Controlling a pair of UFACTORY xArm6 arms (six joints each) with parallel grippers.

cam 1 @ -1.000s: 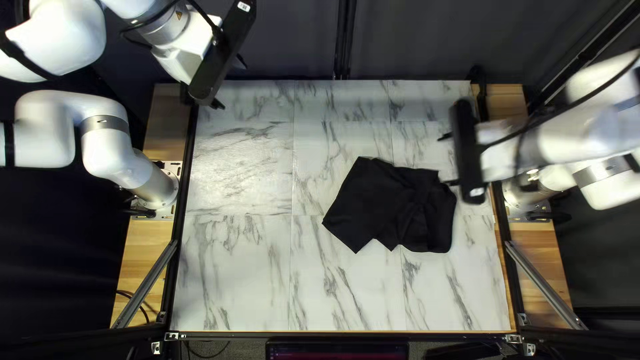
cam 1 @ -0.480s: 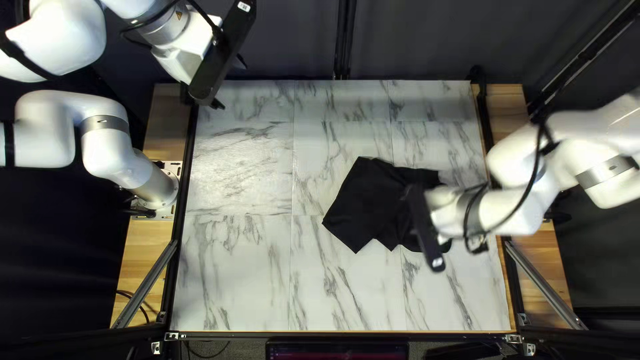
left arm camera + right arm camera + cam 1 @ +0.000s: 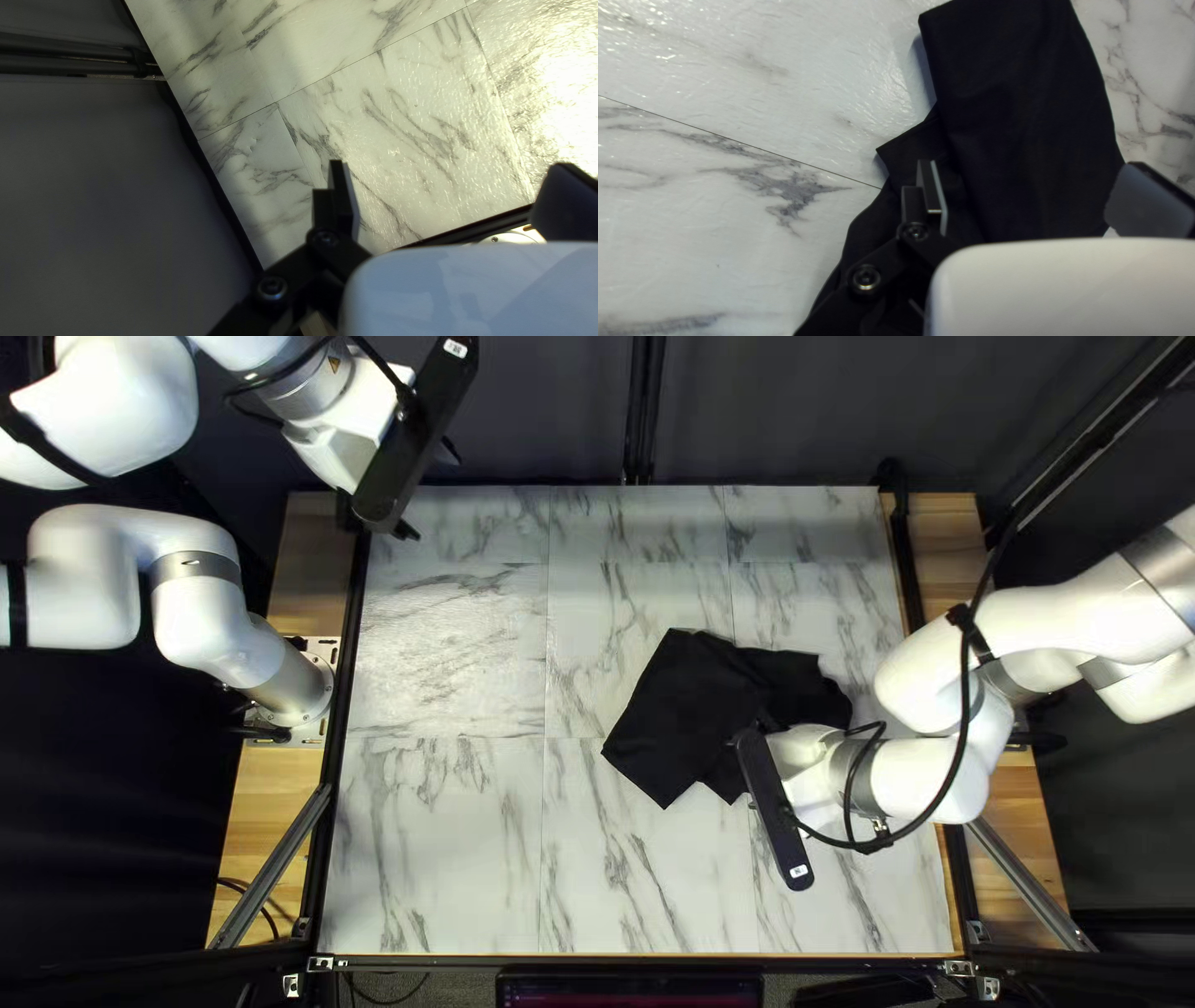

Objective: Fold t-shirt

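Note:
The black t-shirt [image 3: 685, 709] lies as a bunched, partly folded heap right of the table's middle in the top left view. My right gripper [image 3: 773, 809] hovers over its near right part, hiding some of it. In the right wrist view, cloth [image 3: 1027, 106] spreads ahead of and beneath my right gripper [image 3: 1038, 194], whose fingers stand wide apart with neither holding cloth. Far from the shirt, my left gripper [image 3: 430, 494] is raised over the table's far left corner. The left wrist view has the left gripper [image 3: 445, 190] open over bare marble.
The marble-patterned table [image 3: 448, 834] has dark rails along its left and right edges. A dark curtain [image 3: 797, 411] hangs behind the far edge. Part of a monitor [image 3: 629, 989] shows beyond the near edge.
My right arm has swung from the table's right edge toward the near side and leftward, now over the shirt's near right part. The left arm and the shirt's visible part look unchanged.

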